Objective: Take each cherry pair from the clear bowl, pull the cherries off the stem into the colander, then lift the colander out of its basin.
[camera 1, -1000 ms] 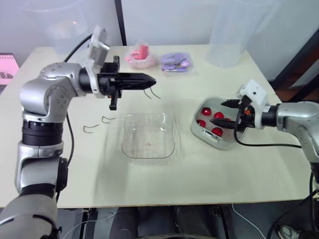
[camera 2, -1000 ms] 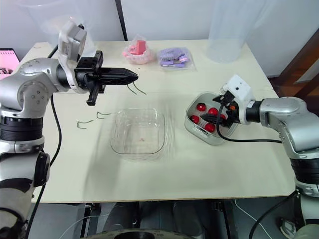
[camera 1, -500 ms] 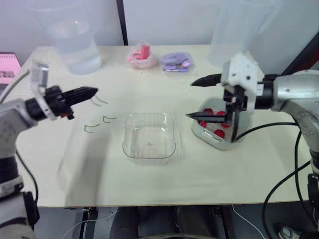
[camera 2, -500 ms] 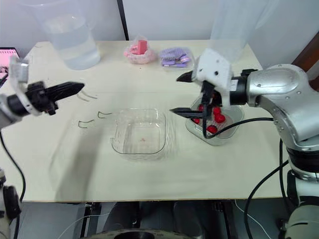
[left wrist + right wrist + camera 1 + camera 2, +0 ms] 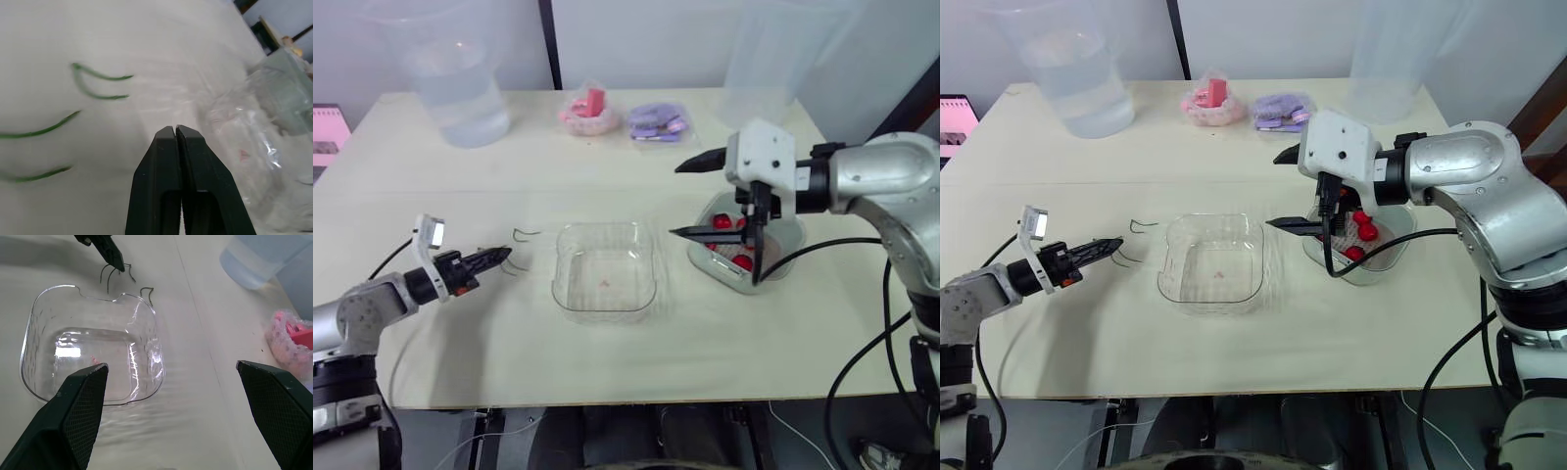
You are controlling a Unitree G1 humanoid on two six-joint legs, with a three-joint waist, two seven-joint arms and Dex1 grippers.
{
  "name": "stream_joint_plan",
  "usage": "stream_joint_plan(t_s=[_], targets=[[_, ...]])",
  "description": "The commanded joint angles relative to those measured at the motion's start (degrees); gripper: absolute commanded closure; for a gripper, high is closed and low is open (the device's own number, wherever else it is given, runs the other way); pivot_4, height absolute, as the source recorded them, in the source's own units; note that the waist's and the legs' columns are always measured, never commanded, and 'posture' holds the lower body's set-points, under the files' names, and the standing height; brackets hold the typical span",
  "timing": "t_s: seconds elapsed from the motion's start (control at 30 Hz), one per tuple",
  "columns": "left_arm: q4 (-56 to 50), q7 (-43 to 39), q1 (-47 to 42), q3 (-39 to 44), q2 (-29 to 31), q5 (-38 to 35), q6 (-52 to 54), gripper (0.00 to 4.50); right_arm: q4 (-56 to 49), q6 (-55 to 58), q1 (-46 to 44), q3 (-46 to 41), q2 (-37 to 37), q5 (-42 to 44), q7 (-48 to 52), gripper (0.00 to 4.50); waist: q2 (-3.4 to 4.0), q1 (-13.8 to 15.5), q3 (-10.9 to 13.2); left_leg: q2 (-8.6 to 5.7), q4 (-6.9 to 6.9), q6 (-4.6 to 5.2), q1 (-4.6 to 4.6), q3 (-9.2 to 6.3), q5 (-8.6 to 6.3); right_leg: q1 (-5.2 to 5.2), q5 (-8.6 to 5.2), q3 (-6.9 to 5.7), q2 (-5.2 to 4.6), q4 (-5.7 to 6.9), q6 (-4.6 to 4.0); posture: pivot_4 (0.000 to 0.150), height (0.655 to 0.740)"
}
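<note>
Clear bowl (image 5: 626,264): glossy transparent plastic. Table (image 5: 607,362): matt, smooth, pale. Right gripper (image 5: 172,366) fingers (image 5: 80,406): matt black, cross-hatched texture.

Test lab: plain table (image 5: 607,362) (white wall (image 5: 636,39)).

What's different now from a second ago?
The left pincer swung down and left from above the table; it now sits shut and low beside the stems. The right pincer rose out of the colander, stayed wide open and shifted toward the bowl. Bowl, colander and cherries stayed put.
</note>
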Motion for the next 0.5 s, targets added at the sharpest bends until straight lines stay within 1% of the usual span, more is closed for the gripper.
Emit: stream_joint_plan(t_s=[0.03, 0.2, 0.33, 0.4, 0.5], targets=[[1.2, -1.7, -1.3, 1.1, 2.7, 0.7, -1.9, 2.60, -1.7, 0.4, 0.0, -1.8, -0.6, -0.4, -0.5, 0.00, 0.01, 0.1, 0.0, 0.00, 0.00, 0.00, 0.00, 0.00, 0.00, -0.01, 0.00, 0.00, -0.01, 0.00, 0.00, 0.150, 0.7367], [2.5, -3.9, -1.6, 2.3, 7.4, 2.5, -5.7, 0.07, -1.9, 0.8, 1.0, -2.2, -0.7, -0.6, -1.0, 0.00, 0.00, 0.2, 0.0, 0.00, 0.00, -0.01, -0.02, 0.01, 0.00, -0.01, -0.01, 0.00, -0.03, 0.00, -0.02, 0.150, 0.7367], [2.6, -6.4, -2.8, 3.5, 11.4, 4.4, -12.7, 0.02, -1.9, 0.7, 2.1, -2.7, -1.4, -0.9, -0.8, 0.00, 0.00, 0.2, 0.0, 0.00, -0.01, -0.01, -0.01, 0.03, 0.00, -0.02, -0.02, 0.00, -0.03, 0.00, -0.04, 0.150, 0.7367], [0.8, -9.1, -3.7, 3.7, 13.3, 4.8, -16.8, 0.02, -1.7, 0.8, 3.0, -3.5, -2.8, -0.9, -0.1, 0.00, 0.00, 0.2, 0.0, 0.00, -0.01, -0.01, -0.02, 0.05, 0.00, -0.03, -0.02, 0.00, -0.04, 0.00, -0.05, 0.150, 0.7367], [-5.6, -14.1, -5.7, 3.5, 15.2, 4.1, -22.7, 0.02, -1.2, 2.9, 4.9, -4.9, -7.0, -0.1, 2.1, 0.00, 0.00, 0.5, 0.0, 0.00, -0.01, -0.01, -0.10, 0.09, -0.01, -0.07, -0.03, 0.00, -0.09, -0.04, -0.06, 0.150, 0.7367]])
